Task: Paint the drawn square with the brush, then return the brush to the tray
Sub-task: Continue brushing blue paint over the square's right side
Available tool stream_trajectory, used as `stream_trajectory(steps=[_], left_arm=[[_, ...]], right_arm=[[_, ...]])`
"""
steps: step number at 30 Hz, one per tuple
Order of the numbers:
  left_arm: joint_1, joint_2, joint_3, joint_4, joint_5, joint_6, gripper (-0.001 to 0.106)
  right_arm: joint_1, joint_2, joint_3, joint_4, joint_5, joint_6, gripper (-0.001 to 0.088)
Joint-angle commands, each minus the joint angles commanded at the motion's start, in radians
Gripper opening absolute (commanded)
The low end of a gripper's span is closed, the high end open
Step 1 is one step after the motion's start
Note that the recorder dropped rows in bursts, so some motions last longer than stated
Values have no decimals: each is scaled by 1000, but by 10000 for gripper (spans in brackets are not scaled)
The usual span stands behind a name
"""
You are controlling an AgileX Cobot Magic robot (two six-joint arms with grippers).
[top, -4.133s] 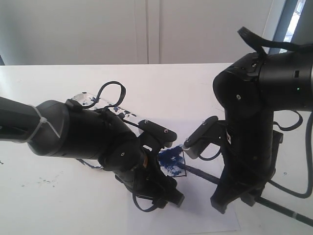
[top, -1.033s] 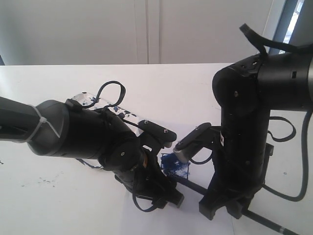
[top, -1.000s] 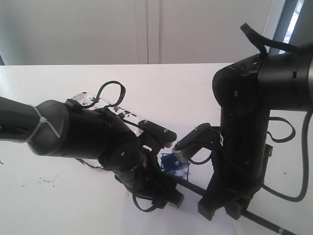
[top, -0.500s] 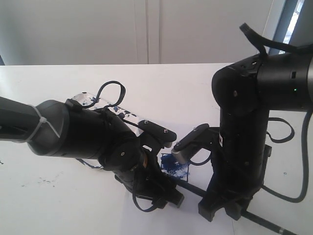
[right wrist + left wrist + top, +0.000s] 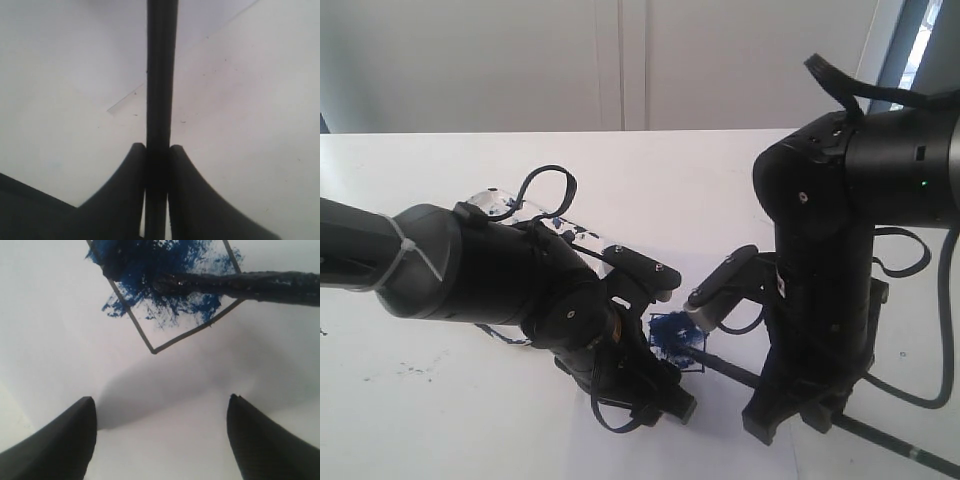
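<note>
The right gripper [image 5: 156, 148] was clamped on the brush [image 5: 161, 75], whose loaded tip lay inside the drawn square [image 5: 175, 310] on the paper [image 5: 60, 330] – blue-smeared, one corner bare, the far side cut off. The left gripper [image 5: 160, 402] hung over it, jaws apart, empty. The tray [image 5: 492, 202] showed only a spattered rim – the left arm [image 5: 470, 270] hid the rest.

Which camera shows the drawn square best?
Left wrist view: the drawn square appears close up, outline and blue paint clear. Exterior view shows it small and partly hidden; right wrist view misses it.
</note>
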Motion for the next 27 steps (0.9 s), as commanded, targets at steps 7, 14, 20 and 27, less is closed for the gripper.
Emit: stream_trajectory(steps=[7, 14, 20, 27], left_arm=[[0, 0, 0, 0, 0, 0, 749], [0, 0, 0, 0, -2, 0, 749], [0, 0, 0, 0, -2, 0, 749], [0, 0, 0, 0, 2, 0, 749]], right_arm=[[0, 0, 0, 75, 0, -35, 0], [2, 0, 0, 176, 0, -92, 0], [37, 0, 0, 166, 0, -97, 0], [37, 0, 2, 27, 0, -24, 0]])
